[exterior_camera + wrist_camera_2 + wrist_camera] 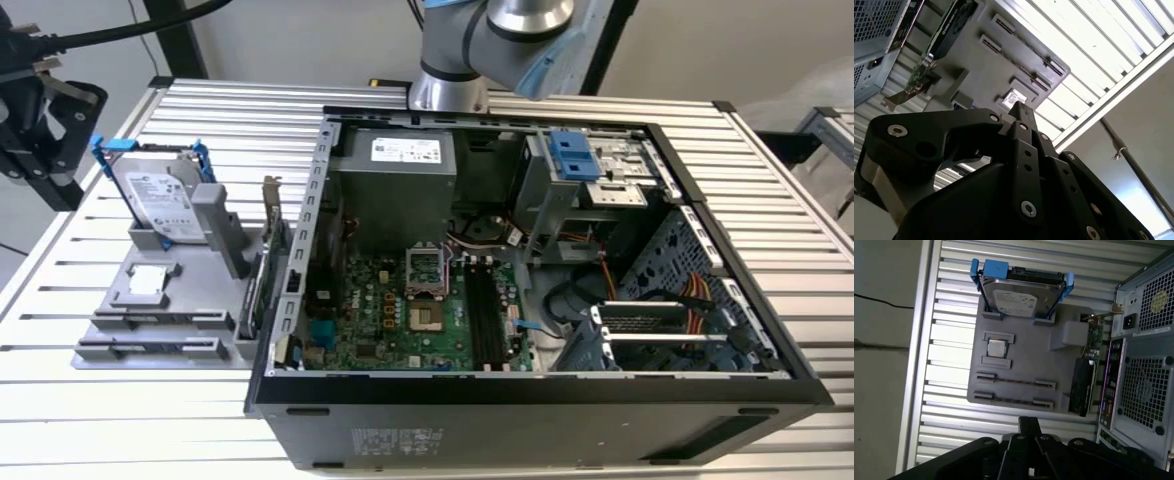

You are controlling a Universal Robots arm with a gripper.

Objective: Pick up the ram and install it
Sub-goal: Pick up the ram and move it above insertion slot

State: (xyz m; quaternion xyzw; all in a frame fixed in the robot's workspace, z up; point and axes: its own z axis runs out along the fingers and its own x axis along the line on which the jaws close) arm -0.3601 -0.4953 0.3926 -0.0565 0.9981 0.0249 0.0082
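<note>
- Currently the black robot gripper (1029,424) hovers at the scene's far left, near the grey plastic parts fixture (1024,365), fingers (1021,112) pinched narrow.
- Dark-blue ram strip: in the grey parts fixture.
- Open black computer case (534,392) sits right.

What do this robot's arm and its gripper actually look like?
The arm is a silvery-grey metal tube with rounded joints and light-blue caps. In both wrist views the gripper is matte black, built from angular linked plates dotted with small silver screw heads.
</note>
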